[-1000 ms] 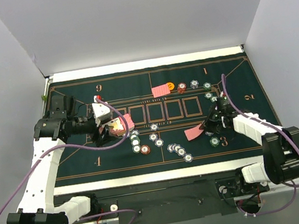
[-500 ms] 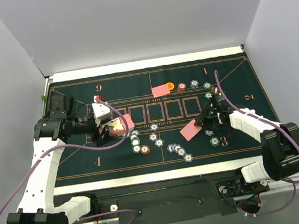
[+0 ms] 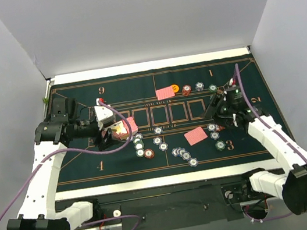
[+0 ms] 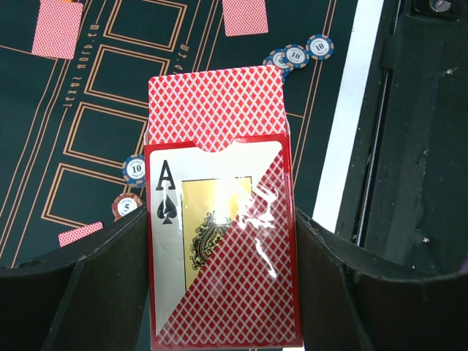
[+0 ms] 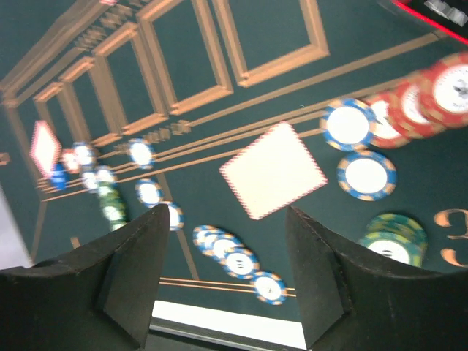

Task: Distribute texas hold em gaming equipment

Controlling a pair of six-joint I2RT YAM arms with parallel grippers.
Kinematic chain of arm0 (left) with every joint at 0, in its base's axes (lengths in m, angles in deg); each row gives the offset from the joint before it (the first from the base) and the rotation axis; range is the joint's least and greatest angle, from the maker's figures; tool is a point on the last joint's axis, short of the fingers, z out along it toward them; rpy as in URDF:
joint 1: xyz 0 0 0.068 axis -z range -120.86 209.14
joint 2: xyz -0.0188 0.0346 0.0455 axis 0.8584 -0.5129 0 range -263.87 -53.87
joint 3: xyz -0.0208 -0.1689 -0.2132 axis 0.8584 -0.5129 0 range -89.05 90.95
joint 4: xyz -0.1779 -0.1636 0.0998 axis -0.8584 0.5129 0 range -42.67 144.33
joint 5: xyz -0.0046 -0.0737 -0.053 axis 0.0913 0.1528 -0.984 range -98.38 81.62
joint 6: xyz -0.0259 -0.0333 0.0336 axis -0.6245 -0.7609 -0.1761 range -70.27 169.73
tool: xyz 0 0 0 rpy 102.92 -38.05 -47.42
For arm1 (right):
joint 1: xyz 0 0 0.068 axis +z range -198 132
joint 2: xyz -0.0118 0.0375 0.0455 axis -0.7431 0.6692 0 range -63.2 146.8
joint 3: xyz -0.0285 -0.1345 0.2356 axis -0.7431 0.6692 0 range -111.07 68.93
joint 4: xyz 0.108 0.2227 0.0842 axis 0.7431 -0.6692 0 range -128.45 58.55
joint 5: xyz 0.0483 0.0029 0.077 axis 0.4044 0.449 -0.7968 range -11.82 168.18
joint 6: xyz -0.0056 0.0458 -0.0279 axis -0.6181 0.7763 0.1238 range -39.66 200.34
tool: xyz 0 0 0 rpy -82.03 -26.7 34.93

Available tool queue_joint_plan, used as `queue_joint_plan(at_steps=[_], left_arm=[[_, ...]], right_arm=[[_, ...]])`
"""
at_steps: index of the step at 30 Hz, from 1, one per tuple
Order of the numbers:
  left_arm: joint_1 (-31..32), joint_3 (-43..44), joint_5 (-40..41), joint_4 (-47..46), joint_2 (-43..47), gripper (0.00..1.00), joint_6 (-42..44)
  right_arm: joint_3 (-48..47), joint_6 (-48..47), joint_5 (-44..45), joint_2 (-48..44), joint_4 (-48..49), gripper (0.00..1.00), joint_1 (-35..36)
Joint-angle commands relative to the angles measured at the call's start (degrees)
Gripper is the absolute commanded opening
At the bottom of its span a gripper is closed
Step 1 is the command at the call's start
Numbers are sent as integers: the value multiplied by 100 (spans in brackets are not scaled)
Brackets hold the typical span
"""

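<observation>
**Pale walls, green hold'em felt, one card lying loose by the 3**

Pale grey walls (image 3: 143,16) box in a table covered by a dark green felt mat (image 3: 79,163) with gold lines. Gold numbers I can read on it: 6, 1, 2 and 3. Sideways lettering next to the row of gold boxes looks like TEXAS HOLD'EM in the left wrist view.

The blue-edged chips (image 4: 295,54) say 10 and a reddish chip (image 4: 128,206) says 5.

The left gripper (image 4: 221,227) is clamped tight on a card box (image 4: 219,292) over the mat's left side. It has a printed front showing an A with a spade, and red-backed cards stick out the top.

The right gripper (image 5: 225,212) has its fingers spread with nothing between them, up over the felt between the 2 and the 3. A single pink-backed card (image 5: 273,170) lies flat on the mat near it, not touching, with more chips just beside it. Another card (image 3: 164,93) sits at the far middle next to an orange disc (image 3: 175,87).
</observation>
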Motion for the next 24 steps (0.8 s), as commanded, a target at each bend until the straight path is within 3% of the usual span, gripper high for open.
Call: queue_joint_plan(at_steps=[1, 6, 7, 13, 24], left_arm=[[22, 259, -340, -140, 124, 39, 28], [22, 241, -332, -166, 133, 39, 27], [31, 224, -331, -158, 142, 39, 19], [57, 197, -314, -149, 159, 39, 19], [66, 188, -305, -149, 230, 40, 10]], right_arm=[[-878, 214, -415, -271, -226, 64, 357], [-1942, 530, -1066, 239, 186, 70, 1587], [-2135, 583, -1267, 422, 405, 76, 1902], [-2882, 865, -1682, 1091, 1092, 80, 3010], [-3147, 1383, -1787, 2111, 1935, 80, 3539]])
